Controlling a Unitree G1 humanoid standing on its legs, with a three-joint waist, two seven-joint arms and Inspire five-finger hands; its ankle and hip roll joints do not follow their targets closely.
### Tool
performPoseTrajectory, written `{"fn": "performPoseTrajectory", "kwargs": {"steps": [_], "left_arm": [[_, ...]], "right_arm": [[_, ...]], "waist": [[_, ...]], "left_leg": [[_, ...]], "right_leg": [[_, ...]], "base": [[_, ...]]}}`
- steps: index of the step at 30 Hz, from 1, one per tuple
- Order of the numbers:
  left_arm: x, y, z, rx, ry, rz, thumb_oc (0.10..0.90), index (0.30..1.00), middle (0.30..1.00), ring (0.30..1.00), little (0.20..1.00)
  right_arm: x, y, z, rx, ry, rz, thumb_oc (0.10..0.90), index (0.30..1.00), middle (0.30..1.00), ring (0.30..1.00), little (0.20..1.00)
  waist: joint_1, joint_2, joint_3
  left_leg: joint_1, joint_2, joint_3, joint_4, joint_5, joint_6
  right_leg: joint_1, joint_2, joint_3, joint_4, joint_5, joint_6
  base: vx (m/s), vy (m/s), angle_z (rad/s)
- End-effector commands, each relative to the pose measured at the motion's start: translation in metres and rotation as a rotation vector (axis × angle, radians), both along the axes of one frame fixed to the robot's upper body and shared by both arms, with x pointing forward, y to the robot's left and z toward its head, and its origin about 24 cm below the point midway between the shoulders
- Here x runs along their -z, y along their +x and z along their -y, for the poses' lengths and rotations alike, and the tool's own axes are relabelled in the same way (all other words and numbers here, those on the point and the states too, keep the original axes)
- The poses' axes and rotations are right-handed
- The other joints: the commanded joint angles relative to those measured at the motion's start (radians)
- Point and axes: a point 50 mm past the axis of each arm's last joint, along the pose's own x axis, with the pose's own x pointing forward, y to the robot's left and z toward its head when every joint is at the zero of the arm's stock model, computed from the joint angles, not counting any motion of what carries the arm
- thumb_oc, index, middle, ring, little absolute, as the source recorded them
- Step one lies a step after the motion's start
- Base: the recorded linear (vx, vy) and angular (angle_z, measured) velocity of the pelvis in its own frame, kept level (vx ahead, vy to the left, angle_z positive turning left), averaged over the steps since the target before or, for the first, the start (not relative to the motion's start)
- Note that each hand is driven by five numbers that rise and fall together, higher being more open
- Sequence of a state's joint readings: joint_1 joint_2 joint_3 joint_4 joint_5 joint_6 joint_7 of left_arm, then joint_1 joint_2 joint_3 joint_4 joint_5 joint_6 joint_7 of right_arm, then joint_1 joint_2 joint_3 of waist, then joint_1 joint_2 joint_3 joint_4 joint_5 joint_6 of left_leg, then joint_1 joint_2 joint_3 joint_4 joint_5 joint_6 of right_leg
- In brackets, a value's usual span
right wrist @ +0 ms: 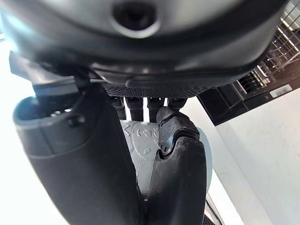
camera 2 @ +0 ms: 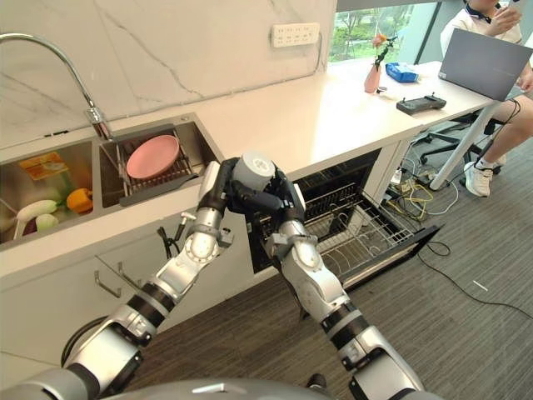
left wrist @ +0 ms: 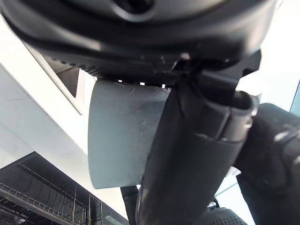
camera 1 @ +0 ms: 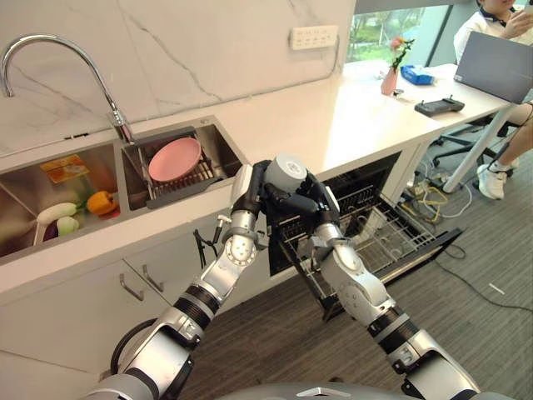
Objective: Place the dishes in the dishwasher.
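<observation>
A pale grey bowl (camera 1: pixel 286 173) is held up in front of the counter edge, over the left end of the open dishwasher (camera 1: pixel 366 218). My left hand (camera 1: pixel 247 189) grips it from the left, with the thumb (left wrist: pixel 187 154) lying across the bowl's (left wrist: pixel 119 136) wall. From the right, my right hand (camera 1: pixel 305 202) is still open at the bowl (right wrist: pixel 136 154), not yet closed round it. A pink plate (camera 1: pixel 175 158) lies on the dark drying rack (camera 1: pixel 187 185) in the right sink basin. The dishwasher's wire basket (camera 1: pixel 398 236) is pulled out over the lowered door.
The left sink basin (camera 1: pixel 25 179) holds vegetables, among them an orange pepper (camera 1: pixel 101 202), beneath a curved tap (camera 1: pixel 58 43). A vase (camera 1: pixel 390 80) and a black controller (camera 1: pixel 439 106) stand on the far counter. A person (camera 1: pixel 500 17) sits with a laptop (camera 1: pixel 498 67) at the upper right.
</observation>
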State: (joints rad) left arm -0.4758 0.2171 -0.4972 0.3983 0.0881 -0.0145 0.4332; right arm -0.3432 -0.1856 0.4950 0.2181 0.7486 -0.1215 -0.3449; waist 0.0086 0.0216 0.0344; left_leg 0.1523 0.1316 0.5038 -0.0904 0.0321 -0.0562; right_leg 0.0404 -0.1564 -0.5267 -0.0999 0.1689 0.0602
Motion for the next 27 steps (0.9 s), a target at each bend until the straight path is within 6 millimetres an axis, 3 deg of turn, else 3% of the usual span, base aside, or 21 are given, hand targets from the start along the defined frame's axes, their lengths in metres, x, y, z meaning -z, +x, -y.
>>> {"fn": "performPoseTrajectory", "kwargs": {"steps": [1,7,12,13,14,19,22,23,24,27], "left_arm": [[-0.072,-0.034,0.129,0.61,0.004,0.326,0.4,0.3,0.3,0.3,0.3],[-0.071,-0.037,0.132,0.629,-0.018,0.315,0.4,0.3,0.3,0.3,0.3],[-0.071,-0.039,0.136,0.654,-0.038,0.3,0.4,0.3,0.3,0.3,0.3],[-0.072,-0.04,0.136,0.662,-0.042,0.299,0.573,0.559,0.559,0.559,0.559],[-0.072,-0.041,0.136,0.668,-0.049,0.296,0.8,0.9,0.9,0.9,0.9],[-0.08,-0.041,0.132,0.691,-0.074,0.319,0.8,0.9,0.9,0.9,0.9],[-0.087,-0.033,0.115,0.653,-0.023,0.369,0.8,0.9,0.9,0.9,0.9],[-0.087,-0.033,0.115,0.653,-0.023,0.369,0.8,0.9,0.9,0.9,0.9],[-0.089,-0.027,0.102,0.638,0.008,0.374,0.8,0.9,0.9,0.9,0.9],[-0.109,-0.029,0.072,0.669,0.087,0.473,0.8,0.9,0.9,0.9,0.9]], "right_arm": [[-0.117,0.032,-0.055,-0.128,0.199,0.404,0.4,0.3,0.3,0.3,0.3],[-0.124,0.032,-0.047,-0.07,0.211,0.454,0.4,0.3,0.3,0.3,0.3],[-0.151,0.032,-0.022,0.102,0.214,0.587,0.4,0.3,0.3,0.3,0.3],[-0.158,0.031,-0.013,0.162,0.204,0.618,0.4,0.3,0.3,0.3,0.3],[-0.162,0.031,-0.008,0.199,0.204,0.638,0.4,0.3,0.3,0.3,0.3],[-0.195,0.019,0.05,0.597,0.245,0.779,0.4,0.3,0.3,0.3,0.3],[-0.204,0.009,0.085,0.803,0.196,0.841,0.4,0.3,0.3,0.3,0.3],[-0.204,0.009,0.085,0.805,0.196,0.841,0.4,0.3,0.3,0.3,0.3],[-0.202,0.006,0.11,0.916,0.13,0.851,0.4,0.3,0.3,0.3,0.3],[-0.196,0.001,0.15,1.051,-0.022,0.852,0.4,0.3,0.3,0.3,0.3]], "waist": [[0.038,-0.029,-0.029],[0.04,-0.026,-0.029],[0.032,-0.018,-0.029],[0.03,-0.017,-0.028],[0.028,-0.014,-0.029],[0.018,-0.006,-0.03],[0.016,-0.001,-0.034],[0.016,-0.001,-0.034],[0.017,0.004,-0.035],[0.035,0.014,-0.034]], "left_leg": [[0.025,-0.044,-0.01,0.006,-0.025,-0.021],[0.025,-0.044,-0.017,0.005,-0.029,-0.018],[0.027,-0.046,-0.025,0.005,-0.034,-0.014],[0.028,-0.048,-0.027,0.005,-0.036,-0.013],[0.028,-0.048,-0.028,0.005,-0.037,-0.012],[0.032,-0.048,-0.037,0.005,-0.04,-0.011],[0.035,-0.047,-0.04,0.005,-0.044,-0.012],[0.035,-0.047,-0.04,0.005,-0.044,-0.012],[0.036,-0.046,-0.043,0.005,-0.044,-0.013],[0.034,-0.044,-0.054,0.005,-0.044,-0.015]], "right_leg": [[0.053,-0.014,-0.018,0.014,-0.13,0.079],[0.055,-0.016,-0.021,0.014,-0.131,0.081],[0.058,-0.018,-0.02,0.014,-0.134,0.082],[0.06,-0.017,-0.02,0.015,-0.134,0.081],[0.06,-0.017,-0.019,0.015,-0.135,0.081],[0.068,-0.014,-0.018,0.016,-0.142,0.081],[0.07,-0.013,-0.016,0.015,-0.145,0.083],[0.07,-0.013,-0.016,0.015,-0.145,0.083],[0.073,-0.011,-0.016,0.015,-0.147,0.083],[0.077,-0.013,-0.022,0.015,-0.15,0.086]], "base": [[0.02,0.0,0.06],[0.01,0.007,0.08],[0.0,0.006,0.02],[0.0,0.014,0.03],[0.01,0.014,0.03],[0.01,0.016,0.05],[0.02,0.015,0.08],[0.03,0.016,0.04],[0.0,0.0,0.0],[0.03,0.022,0.09]]}}
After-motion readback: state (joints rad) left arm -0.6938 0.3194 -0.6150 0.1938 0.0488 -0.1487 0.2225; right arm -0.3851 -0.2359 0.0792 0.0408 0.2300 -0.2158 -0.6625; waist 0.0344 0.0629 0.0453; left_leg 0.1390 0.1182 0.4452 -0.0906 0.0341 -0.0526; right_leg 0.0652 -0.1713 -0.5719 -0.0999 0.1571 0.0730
